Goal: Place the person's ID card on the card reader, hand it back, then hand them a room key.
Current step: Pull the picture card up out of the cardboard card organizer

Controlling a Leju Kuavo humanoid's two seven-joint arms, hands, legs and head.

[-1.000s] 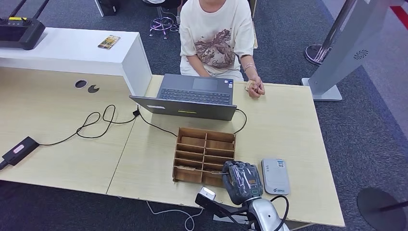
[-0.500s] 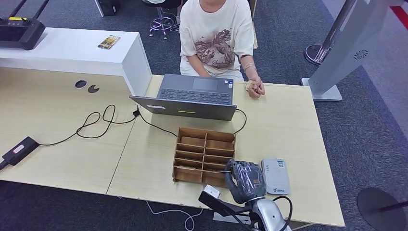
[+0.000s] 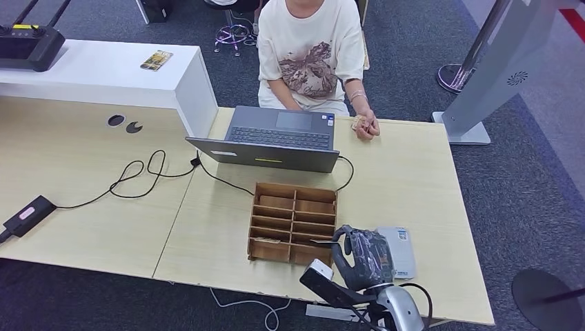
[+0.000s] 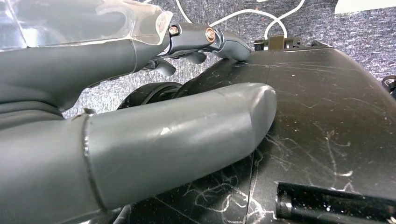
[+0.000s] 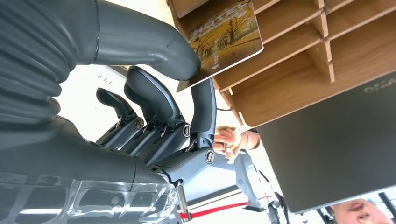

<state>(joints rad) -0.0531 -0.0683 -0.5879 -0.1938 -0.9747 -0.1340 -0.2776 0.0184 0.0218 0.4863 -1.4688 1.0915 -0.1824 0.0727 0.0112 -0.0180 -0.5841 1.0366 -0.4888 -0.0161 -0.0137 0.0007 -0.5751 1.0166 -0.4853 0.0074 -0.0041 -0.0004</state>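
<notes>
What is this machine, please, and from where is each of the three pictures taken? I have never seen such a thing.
It is a humanoid robot at a reception desk. The wide picture looks down from its head; the other two come from cameras at its wrists. On the desk stand a laptop, a wooden card organizer and a grey card reader. The right robot hand pinches a picture card by the organizer. The left robot hand holds nothing. A person sits opposite.

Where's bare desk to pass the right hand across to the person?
Free: desk between wooden organizer, laptop and the right edge. Crowded: right hand, pinching a card, between organizer and card reader.
</notes>
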